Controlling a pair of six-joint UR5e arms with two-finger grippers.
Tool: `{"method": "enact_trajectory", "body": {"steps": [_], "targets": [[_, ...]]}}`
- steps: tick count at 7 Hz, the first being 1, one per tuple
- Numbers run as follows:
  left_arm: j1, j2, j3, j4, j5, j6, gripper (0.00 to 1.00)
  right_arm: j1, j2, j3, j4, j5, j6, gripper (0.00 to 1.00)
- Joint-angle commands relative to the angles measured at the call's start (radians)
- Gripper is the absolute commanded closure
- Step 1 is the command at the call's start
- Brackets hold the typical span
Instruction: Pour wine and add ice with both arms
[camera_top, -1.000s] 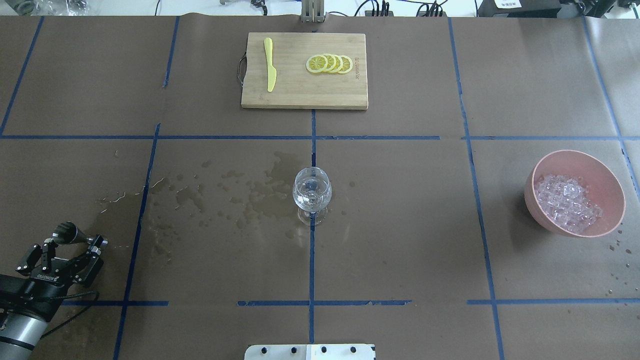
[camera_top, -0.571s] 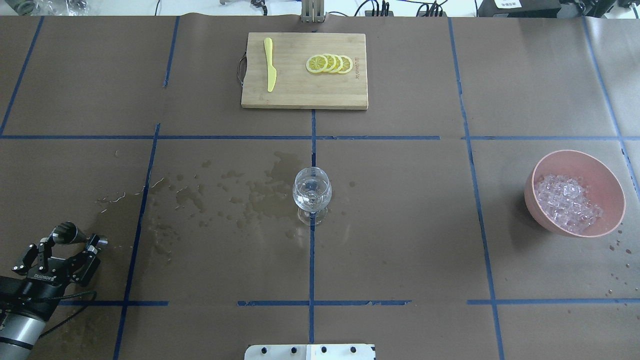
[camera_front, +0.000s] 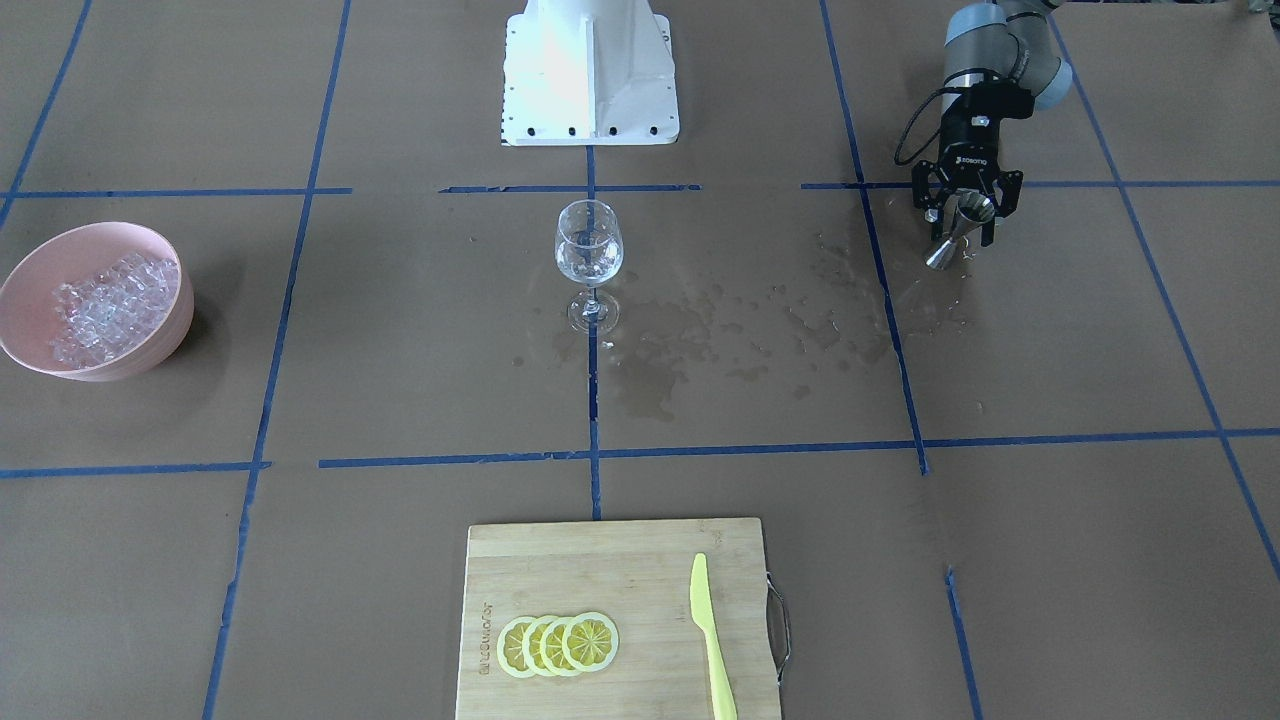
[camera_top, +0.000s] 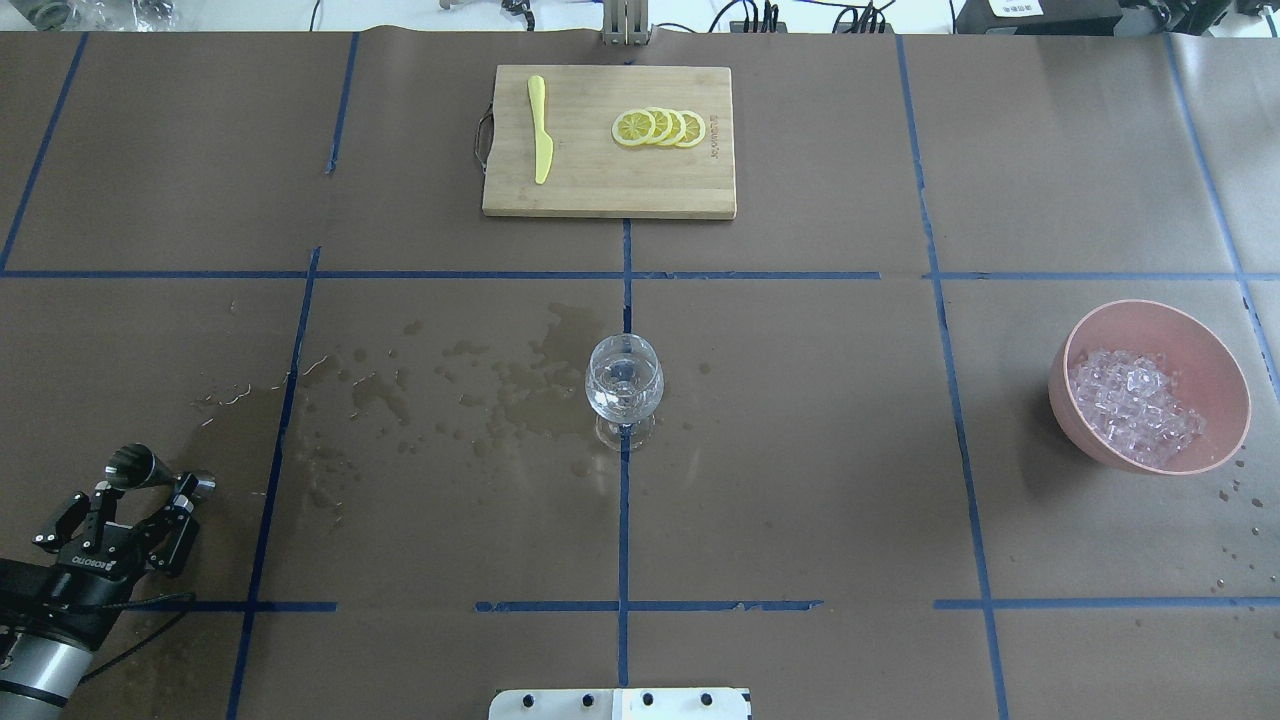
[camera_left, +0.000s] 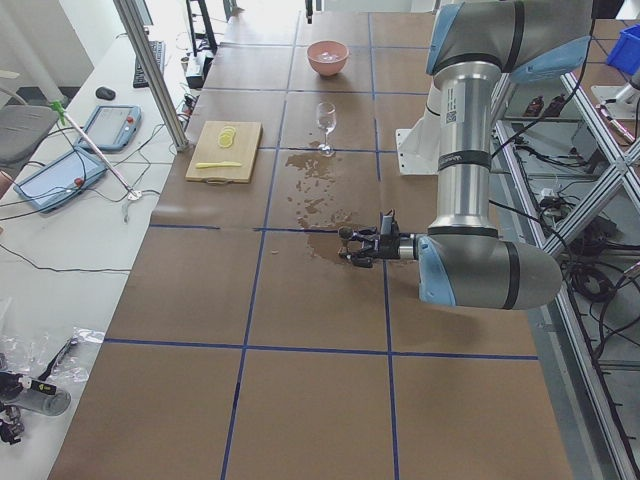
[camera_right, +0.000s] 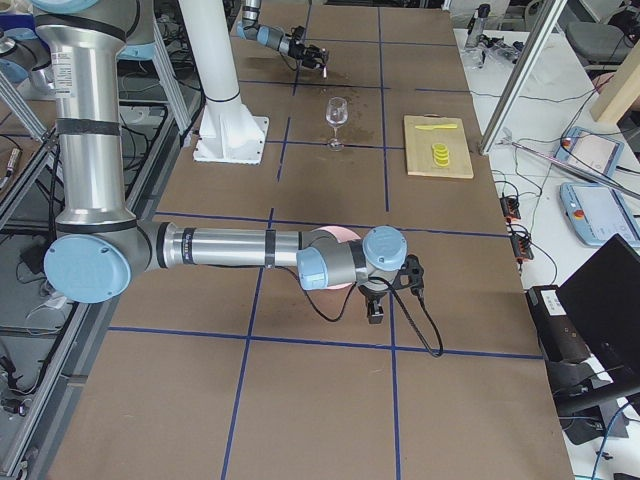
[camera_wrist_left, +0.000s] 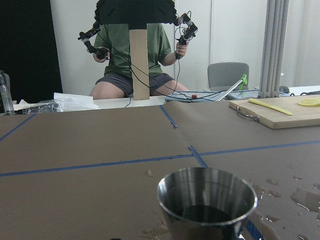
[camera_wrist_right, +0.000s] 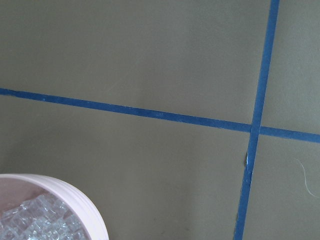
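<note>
Left gripper (camera_front: 965, 230) has its fingers spread wide, and the jigger (camera_front: 946, 252) stands between them. The glass (camera_front: 588, 235) with a bit of wine (camera_front: 588, 268) is well off to the side. Right gripper (camera_right: 375, 312): the fingers are open. The ice (camera_wrist_right: 30, 222) is in the bowl (camera_wrist_right: 87, 212) below it.

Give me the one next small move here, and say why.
Probably shift the right arm a little until it hangs squarely over the ice in the pink bowl. The glass already holds clear liquid, and the measuring cup stands on the table with the left gripper apparently open next to it. The right wrist view catches only the bowl's edge, so it looks off-centre.
</note>
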Motion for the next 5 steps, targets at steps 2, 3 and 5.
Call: {"method": "enact_trajectory", "body": {"steps": [2,3,5], "targets": [[0.011,-0.003,0.008,0.004,-0.002,0.003,0.33,0.0,0.0,0.0,0.0,0.0,0.0,0.0],[0.014,-0.008,0.009,0.004,-0.002,0.004,0.36,0.0,0.0,-0.001,0.0,0.0,0.0,0.0],[0.018,-0.011,0.009,0.006,-0.002,0.004,0.53,0.0,0.0,-0.003,0.0,0.0,0.0,0.0]]}}
